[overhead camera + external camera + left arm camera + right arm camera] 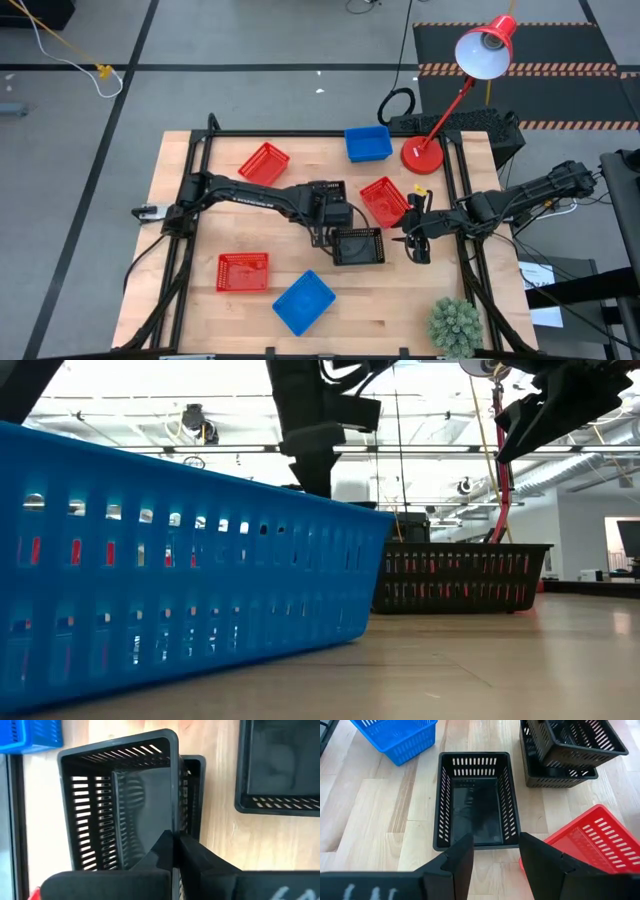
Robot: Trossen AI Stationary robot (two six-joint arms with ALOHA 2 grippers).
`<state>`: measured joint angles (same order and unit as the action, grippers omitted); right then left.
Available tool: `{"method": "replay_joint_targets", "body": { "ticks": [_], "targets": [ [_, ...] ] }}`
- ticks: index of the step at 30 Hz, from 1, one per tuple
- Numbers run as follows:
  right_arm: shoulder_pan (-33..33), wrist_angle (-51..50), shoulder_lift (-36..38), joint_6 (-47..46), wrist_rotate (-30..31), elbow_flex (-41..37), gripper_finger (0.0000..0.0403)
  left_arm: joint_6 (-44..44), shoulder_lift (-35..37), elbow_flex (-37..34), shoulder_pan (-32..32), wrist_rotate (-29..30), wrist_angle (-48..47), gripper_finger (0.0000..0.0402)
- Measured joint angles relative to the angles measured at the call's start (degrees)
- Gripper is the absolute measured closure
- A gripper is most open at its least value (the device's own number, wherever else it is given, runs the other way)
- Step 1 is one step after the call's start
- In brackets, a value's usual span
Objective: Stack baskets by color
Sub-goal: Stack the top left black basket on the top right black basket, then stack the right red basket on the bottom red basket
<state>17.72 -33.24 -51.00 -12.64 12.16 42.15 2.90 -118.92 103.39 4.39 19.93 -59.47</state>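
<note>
black plastic, lattice-walled and thin at the rim: worth handling gently. left end effector pinched shut on one long wall of the tilted black basket, near the middle of the tabletop, hanging aslant over the lower black basket sitting flat beneath it. not yet nested, judging by the skew between the two rims.

to do this step well: level the held basket first, square its corners to the one below, then lower straight down into a full seat; release only once settled. avoid any sideways drag, likely to shove the lower basket out of line. mind the pinched wall too, apt to flex and let the load swing.

right end effector roughly half open, holding nothing, touching nothing, hovering just right of the third black basket, lying alone and upright on the wood, right of the pair and nearer. probably next for the black pile.

elsewhere, all single and unstacked: far-left red basket, near-left red basket, red basket right of centre, far blue basket, near blue basket.
</note>
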Motion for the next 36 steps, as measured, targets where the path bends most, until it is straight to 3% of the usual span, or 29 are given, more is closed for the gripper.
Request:
{"method": "replay_joint_targets", "body": {
  "ticks": [17, 30, 36],
  "targets": [
    [0.0, 0.02, 0.0, 0.0, 0.0, 0.0, 0.0252, -0.51, 0.06, -3.08, -1.89, -2.1, 4.2, 0.0373],
    [0.0, 0.02, 0.0, -0.06, 0.0, 0.0, 0.0252, 1.68, 0.06, -3.08, -1.65, -1.91, 6.94, 0.0245],
    [0.02, 0.19, -0.02, -0.13, 1.72, 0.0, 0.0252, 2.41, 2.6, -3.08, -0.58, -1.84, 6.07, 0.0223]
  ]
}}
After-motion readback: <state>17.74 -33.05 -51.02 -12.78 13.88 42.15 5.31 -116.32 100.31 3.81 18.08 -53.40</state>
